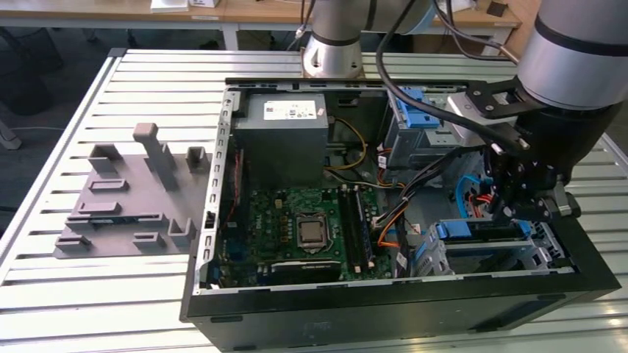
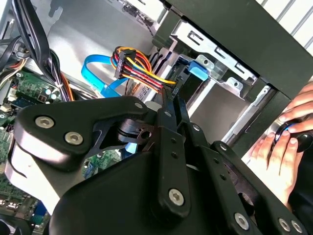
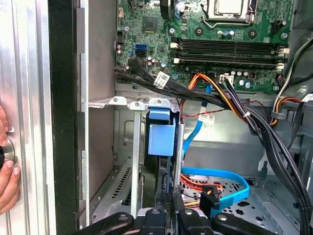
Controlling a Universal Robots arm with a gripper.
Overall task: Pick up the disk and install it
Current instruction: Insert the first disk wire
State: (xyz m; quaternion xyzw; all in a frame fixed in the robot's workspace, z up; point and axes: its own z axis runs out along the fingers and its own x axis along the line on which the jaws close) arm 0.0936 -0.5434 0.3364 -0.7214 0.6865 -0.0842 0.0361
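The gripper is lowered inside the open computer case at the exterior view's right, closed on the disk, which is held edge-on in the drive cage.

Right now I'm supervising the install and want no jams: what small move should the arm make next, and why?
Probably a slow, short push straight in: the gripper sits in line behind the disk, whose blue end stands in the drive cage, with cables crowded close beside.
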